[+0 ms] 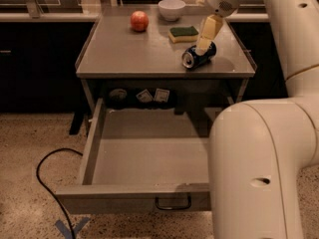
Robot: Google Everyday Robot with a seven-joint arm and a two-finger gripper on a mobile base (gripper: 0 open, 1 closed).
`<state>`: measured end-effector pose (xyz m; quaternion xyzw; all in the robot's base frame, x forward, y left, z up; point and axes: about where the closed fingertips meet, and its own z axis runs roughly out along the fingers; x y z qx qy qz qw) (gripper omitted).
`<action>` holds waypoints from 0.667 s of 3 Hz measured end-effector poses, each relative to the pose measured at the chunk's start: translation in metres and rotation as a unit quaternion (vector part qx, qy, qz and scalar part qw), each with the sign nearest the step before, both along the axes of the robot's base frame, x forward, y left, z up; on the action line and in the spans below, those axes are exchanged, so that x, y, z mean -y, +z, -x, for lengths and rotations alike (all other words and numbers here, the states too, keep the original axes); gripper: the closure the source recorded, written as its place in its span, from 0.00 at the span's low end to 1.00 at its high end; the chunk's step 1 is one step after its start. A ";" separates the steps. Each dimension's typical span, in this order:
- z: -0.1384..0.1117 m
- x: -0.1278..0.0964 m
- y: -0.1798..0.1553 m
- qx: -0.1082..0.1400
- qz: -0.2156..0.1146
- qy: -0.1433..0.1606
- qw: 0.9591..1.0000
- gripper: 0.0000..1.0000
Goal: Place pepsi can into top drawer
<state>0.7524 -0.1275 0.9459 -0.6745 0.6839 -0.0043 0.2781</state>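
We see the pepsi can (198, 55) lying on its side on the bench (129, 54), towards the right near corner, with one silver end turned to the near left. The claw (203, 46) reaches down from the upper right and its tip meets the upper side of the can; we cannot tell how far the claw is open, nor whether it has hold of the can. Just beyond the can lies a green-and-yellow sponge (183, 34). A white bowl (171, 9) stands at the far edge, and a red apple (139, 21) sits to the left of the bowl. Below the bench top, the top drawer (92, 143) stands pulled well out towards us, with its dark loop handle (173, 203) on the near front. In the recess behind it we make out a dark round thing (118, 94) and two small packets (153, 95). The robot's pale arm (254, 168) fills the near right, and a black cable (47, 183) loops across the speckled floor on the left.
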 end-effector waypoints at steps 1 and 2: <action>-0.010 0.016 -0.019 -0.011 0.003 -0.022 1.000 0.00; -0.016 0.027 -0.035 -0.022 0.005 -0.038 0.999 0.00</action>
